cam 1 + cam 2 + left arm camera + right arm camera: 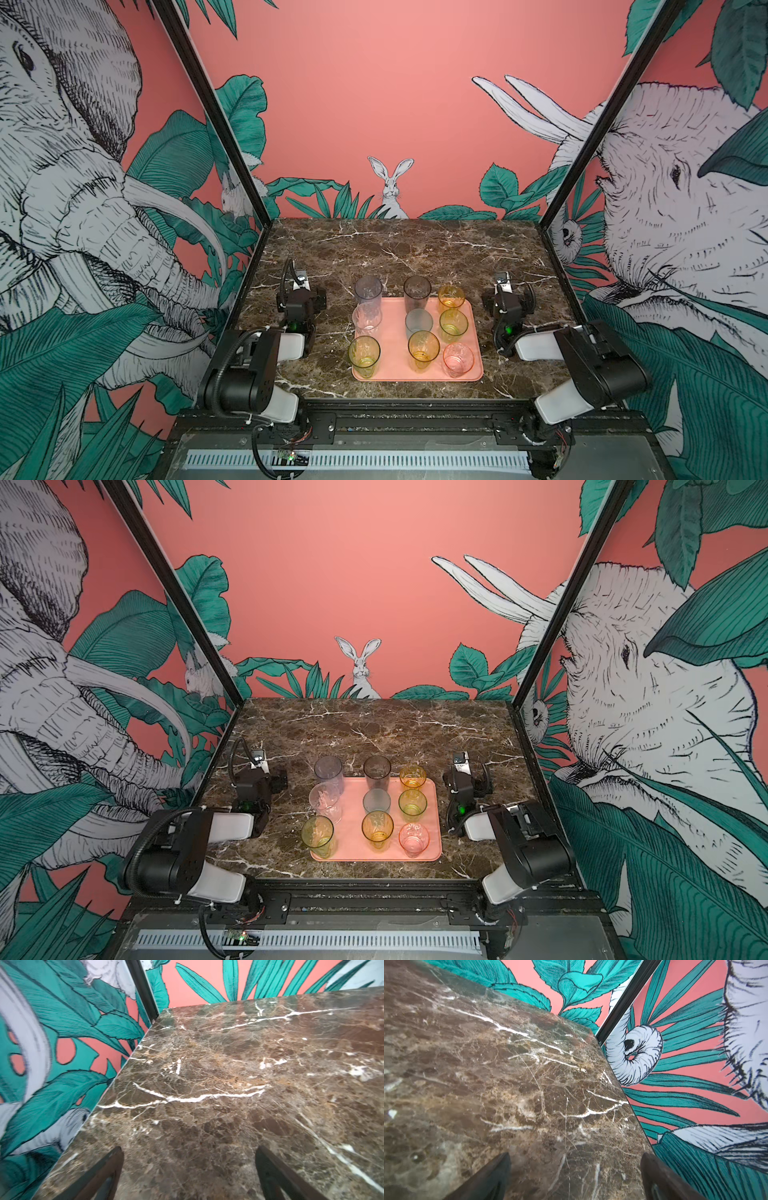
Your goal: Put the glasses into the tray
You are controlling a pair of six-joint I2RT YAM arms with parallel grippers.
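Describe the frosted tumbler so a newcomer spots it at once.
Start at the salmon-pink tray on the marble table. The frosted blue-grey tumbler stands at its centre, between the smoky tumbler behind and the amber tumbler in front. It alone is cloudy rather than see-through.

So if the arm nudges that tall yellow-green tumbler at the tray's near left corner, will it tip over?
Likely tippy: the yellow-green tumbler is tall, narrow and upright near the tray rim. Probably light, since it looks empty and see-through, so a push may slide it first. Its smooth wall may be slippery.
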